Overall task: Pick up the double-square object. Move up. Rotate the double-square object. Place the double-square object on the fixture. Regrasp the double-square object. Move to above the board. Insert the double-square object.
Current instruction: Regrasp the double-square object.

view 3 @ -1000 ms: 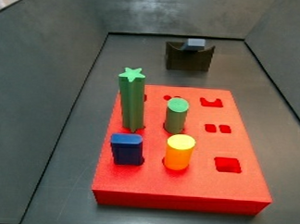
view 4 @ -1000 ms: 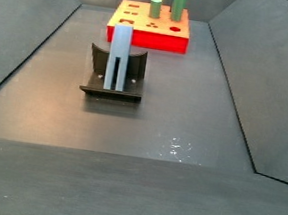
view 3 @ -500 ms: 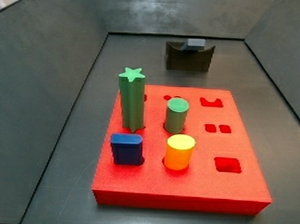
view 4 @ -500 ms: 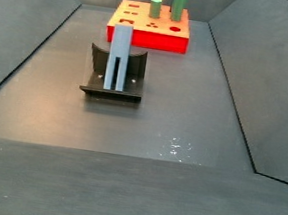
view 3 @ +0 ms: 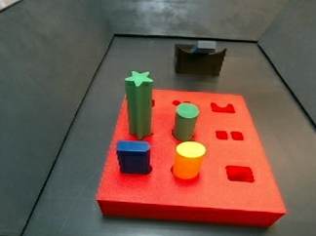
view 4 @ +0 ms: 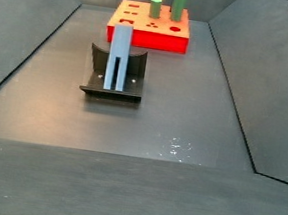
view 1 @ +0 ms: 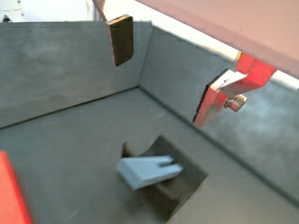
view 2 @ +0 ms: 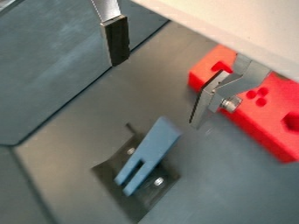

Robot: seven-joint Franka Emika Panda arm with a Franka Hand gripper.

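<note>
Grey-walled bin floor, double-square object (view 4: 118,59) lying in fixture (view 4: 114,86), long axis slanted, gripper (view 2: 163,79) above, fingers (view 2: 114,39) spread, empty

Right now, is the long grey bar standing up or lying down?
Lying down, at a slant: the double-square object rests in the fixture. The gripper hovers above it, jaws open.

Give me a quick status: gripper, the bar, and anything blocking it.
Gripper open, empty, above the fixture. Double-square object lying slanted in the fixture, untouched. Nothing in the way; board sits apart, beyond it.
</note>
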